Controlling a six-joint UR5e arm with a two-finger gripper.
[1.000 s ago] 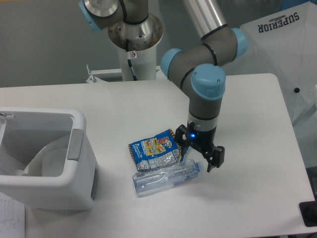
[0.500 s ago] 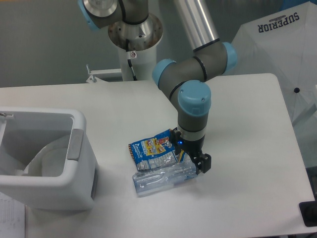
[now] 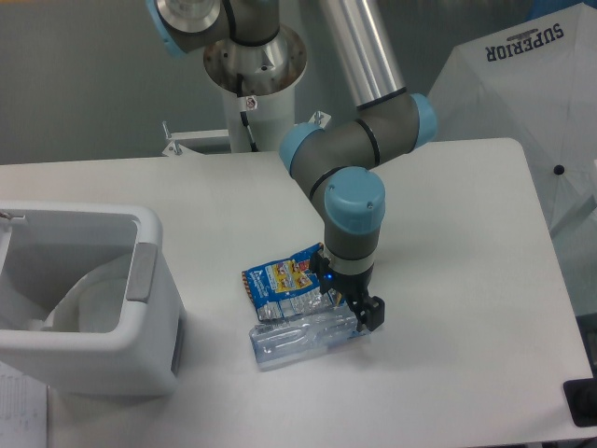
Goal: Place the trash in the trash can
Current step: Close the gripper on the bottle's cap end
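Behind table: white cover (image 3: 536, 84) reads "SUPERIOR" (wrapper (image 3: 285, 283) print illegible).

Gripper down at the bottle, mid-table

The gripper (image 3: 351, 308) points straight down over the right end of the crushed clear bottle (image 3: 303, 337), one finger (image 3: 371, 314) showing dark at the bottle's far side (whether it grips cannot be told). The blue-and-yellow snack wrapper (image 3: 287, 280) lies touching the bottle, toward the table's (image 3: 466, 280) back edge. The white trash can (image 3: 89, 299) stands at the left edge, grey handle (image 3: 142, 271) facing the trash.
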